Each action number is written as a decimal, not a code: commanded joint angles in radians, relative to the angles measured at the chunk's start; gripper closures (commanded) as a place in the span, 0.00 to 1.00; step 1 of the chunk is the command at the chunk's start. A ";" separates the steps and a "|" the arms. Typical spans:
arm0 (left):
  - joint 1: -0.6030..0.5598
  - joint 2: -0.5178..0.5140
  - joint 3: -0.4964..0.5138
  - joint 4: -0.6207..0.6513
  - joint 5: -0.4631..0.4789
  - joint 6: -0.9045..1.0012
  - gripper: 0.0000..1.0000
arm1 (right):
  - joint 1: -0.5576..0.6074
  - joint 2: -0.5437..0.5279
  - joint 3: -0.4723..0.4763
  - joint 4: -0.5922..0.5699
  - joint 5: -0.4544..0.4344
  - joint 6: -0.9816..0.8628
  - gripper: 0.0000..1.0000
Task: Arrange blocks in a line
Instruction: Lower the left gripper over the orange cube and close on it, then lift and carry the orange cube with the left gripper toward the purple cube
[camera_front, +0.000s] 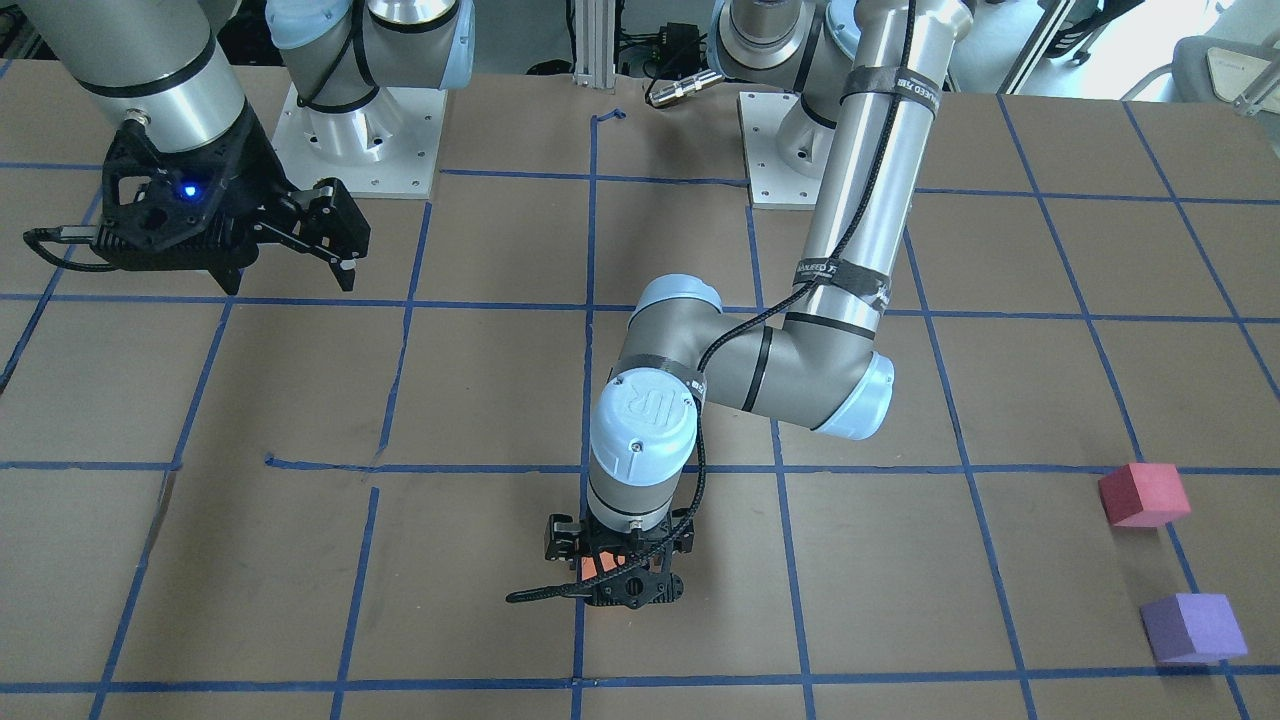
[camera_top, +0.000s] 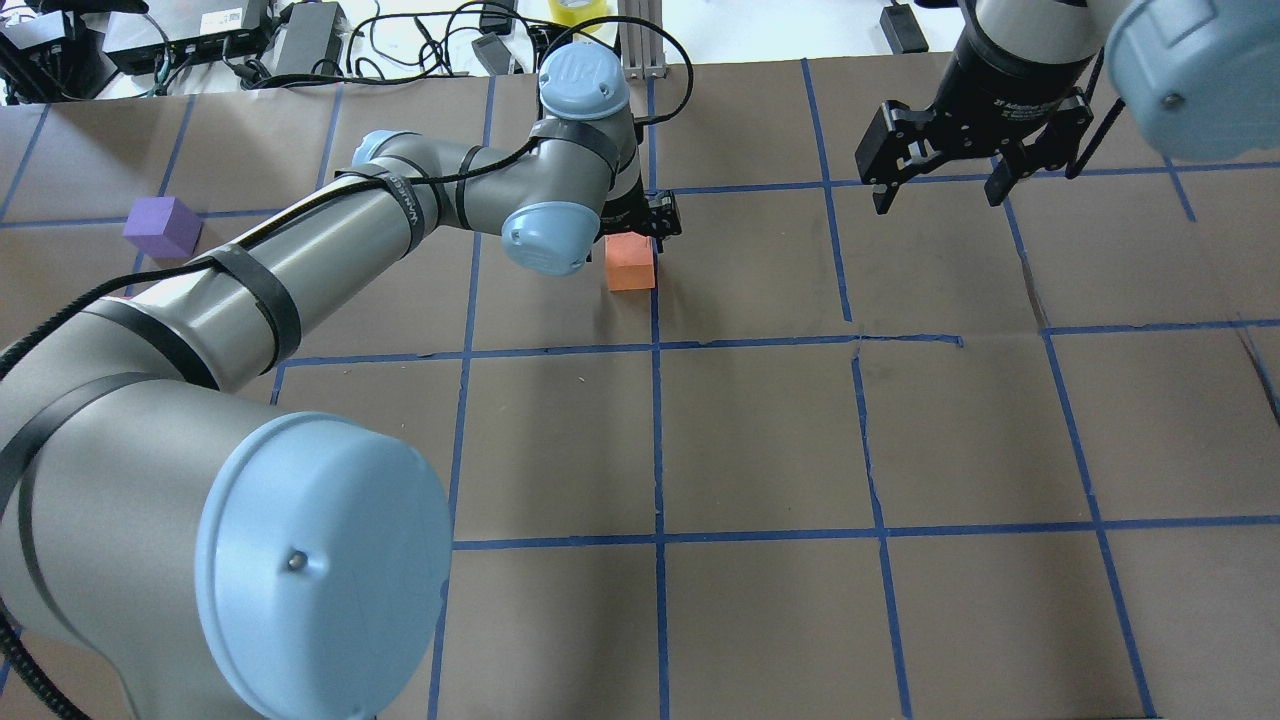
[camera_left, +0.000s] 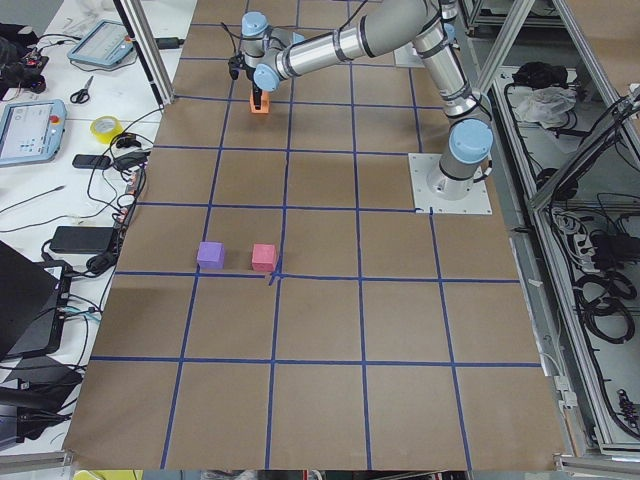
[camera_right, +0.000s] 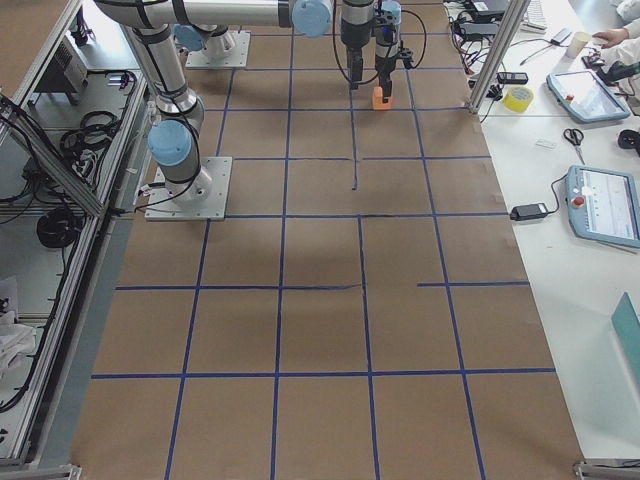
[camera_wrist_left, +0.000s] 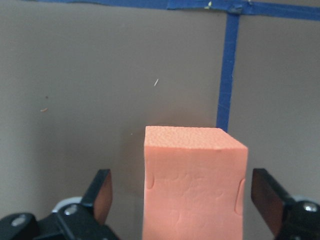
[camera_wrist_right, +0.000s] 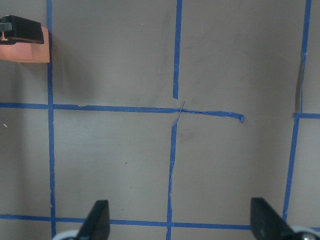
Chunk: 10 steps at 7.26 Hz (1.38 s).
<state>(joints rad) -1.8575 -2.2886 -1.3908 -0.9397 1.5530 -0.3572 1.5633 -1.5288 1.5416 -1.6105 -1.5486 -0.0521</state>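
Observation:
The orange block (camera_wrist_left: 192, 190) stands on the table between the fingers (camera_wrist_left: 102, 192) of my left gripper (camera_wrist_left: 182, 195). The jaws are open, with a gap on each side of the block. The block also shows in the overhead view (camera_top: 630, 268), under my left gripper (camera_top: 640, 222). The crimson-pink block (camera_front: 1143, 494) and the purple block (camera_front: 1193, 627) sit close together, far off on my left side. My right gripper (camera_top: 935, 185) is open and empty and hovers above the table on my right, apart from all the blocks.
Blue tape lines (camera_top: 658, 440) divide the brown table into squares. The arms' base plates (camera_front: 360, 140) are at the robot's edge. Beyond the far edge, cables and power bricks (camera_top: 300, 30) lie on a white bench with tablets (camera_right: 600, 205) and a tape roll (camera_right: 519, 98).

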 joint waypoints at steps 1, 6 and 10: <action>0.000 -0.014 0.001 -0.002 -0.001 -0.009 0.00 | 0.000 0.001 -0.002 -0.003 0.002 0.000 0.00; -0.002 0.038 0.015 -0.109 0.012 0.000 0.98 | 0.000 -0.001 -0.002 -0.003 0.002 0.002 0.00; 0.203 0.213 0.019 -0.395 0.012 0.012 1.00 | -0.002 0.001 -0.002 -0.003 0.004 0.002 0.00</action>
<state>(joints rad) -1.7335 -2.1299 -1.3754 -1.2154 1.5631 -0.3537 1.5630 -1.5285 1.5401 -1.6145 -1.5448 -0.0498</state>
